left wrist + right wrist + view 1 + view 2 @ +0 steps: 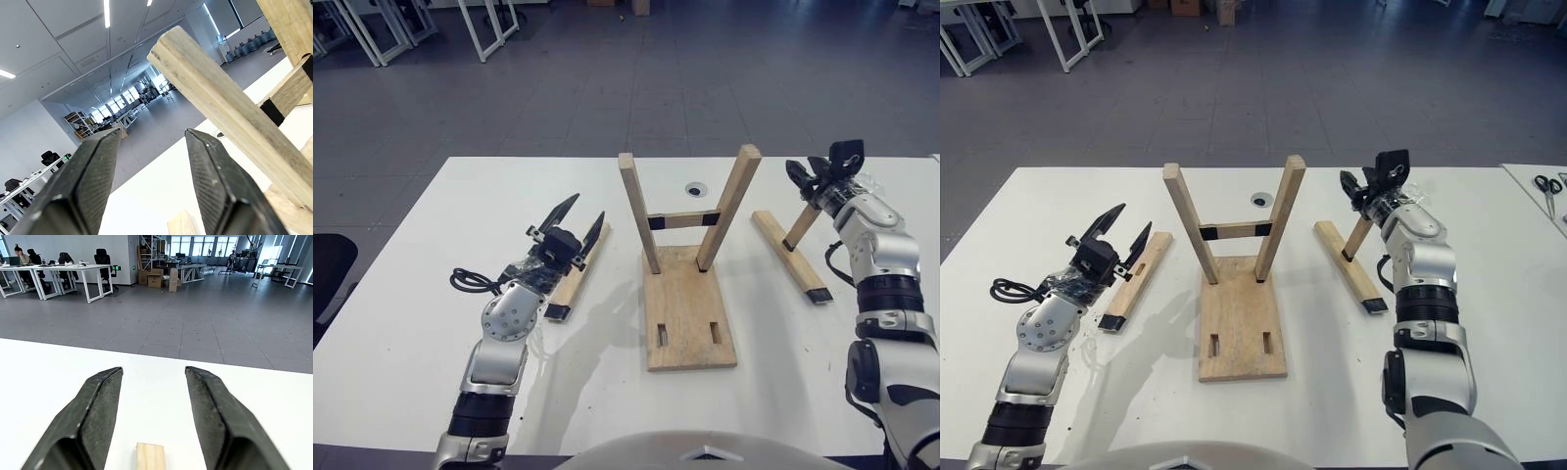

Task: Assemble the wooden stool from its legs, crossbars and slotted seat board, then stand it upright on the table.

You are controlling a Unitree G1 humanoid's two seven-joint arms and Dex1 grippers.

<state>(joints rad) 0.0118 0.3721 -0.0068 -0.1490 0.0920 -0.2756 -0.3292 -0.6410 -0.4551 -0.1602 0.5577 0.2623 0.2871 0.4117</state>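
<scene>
The slotted seat board (690, 308) lies flat mid-table. Two legs (638, 211) stand upright in its far end, joined by a crossbar (683, 220); one leg also shows close in the left wrist view (230, 103). A loose leg (578, 269) lies left of the board, with my left gripper (588, 208) open well above its far end (183, 223). Right of the board lies another leg (788, 253) with a short crossbar (803, 227) slanting up from it. My right gripper (818, 166) hangs open over that crossbar's top end (150, 456).
A black cable (470, 282) loops out above the white table (411, 323) from my left wrist. A round grommet hole (695, 188) sits behind the standing legs. Scissors (1547, 184) rest on a neighbouring table at far right.
</scene>
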